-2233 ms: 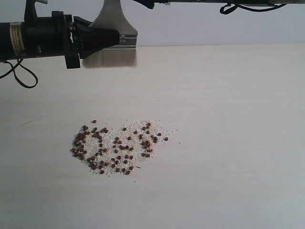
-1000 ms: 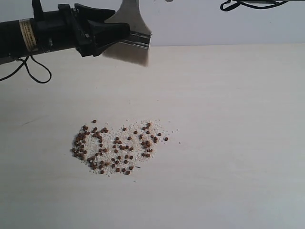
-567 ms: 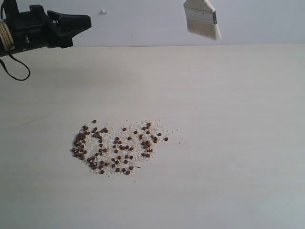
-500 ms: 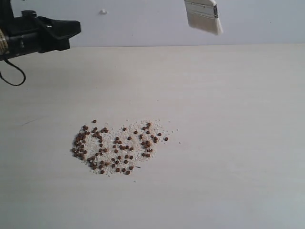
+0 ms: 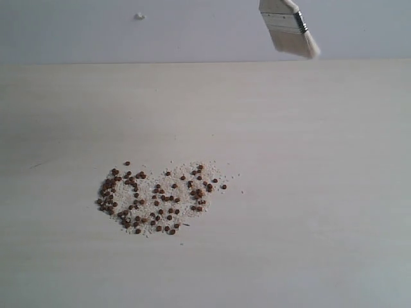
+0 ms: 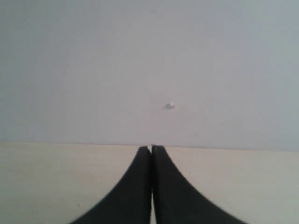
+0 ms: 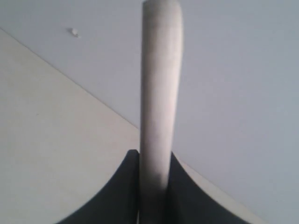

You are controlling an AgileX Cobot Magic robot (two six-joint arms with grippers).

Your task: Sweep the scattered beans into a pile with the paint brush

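Only the two hands of the robot's body are seen, each in its own wrist view. The left hand has two matte black fingers, broad at the base and narrowing in a smooth curve to thin tips. The right hand has fingers of the same black colour and the same curved shape; their edges look a little blurred.

beans: reddish-brown, among off-white crumbs
paint brush: cream bristles, silver ferrule, pale handle
left gripper: black
right gripper: black
table: pale cream, faint grain
wall: light grey-blue, one white speck
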